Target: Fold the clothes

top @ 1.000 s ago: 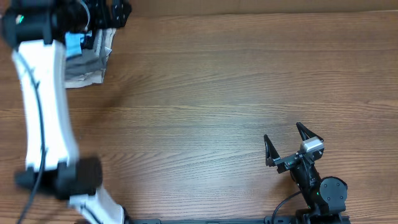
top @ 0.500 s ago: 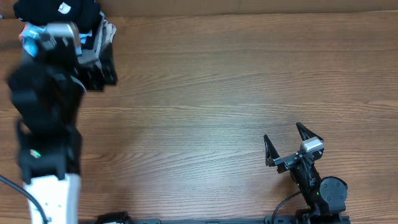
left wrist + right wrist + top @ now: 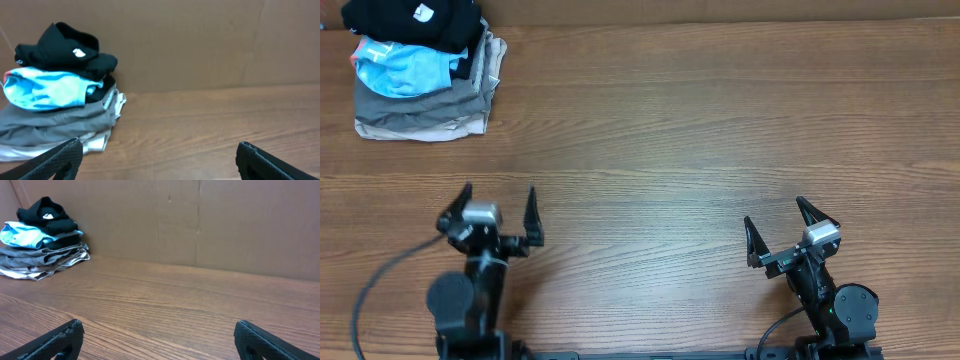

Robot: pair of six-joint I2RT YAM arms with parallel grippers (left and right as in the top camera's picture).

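- Near edge: left gripper [image 3: 499, 190] still moving back at 7 o'clock, right gripper [image 3: 775, 212] idling at 5 o'clock, all 4 fingers spread wide, holding nothing.
- Mid: table [image 3: 670, 130] wood separates both from the garments, well apart.
- Far, 11 o'clock: black shirt [image 3: 415, 18] bunched on top of light blue tee [image 3: 405, 62] and grey and white garments [image 3: 420, 105].
- Risk: a deep pinch likely catches the tee too and drags it off; a shallow one may let thin fabric slip.

Overhead: straight down, whole table [image 3: 720, 120]. Wrist cams: low by the front edge, facing the back edge. Shared by all: black shirt [image 3: 415, 18] atop pile [image 3: 420, 105], back-left corner.
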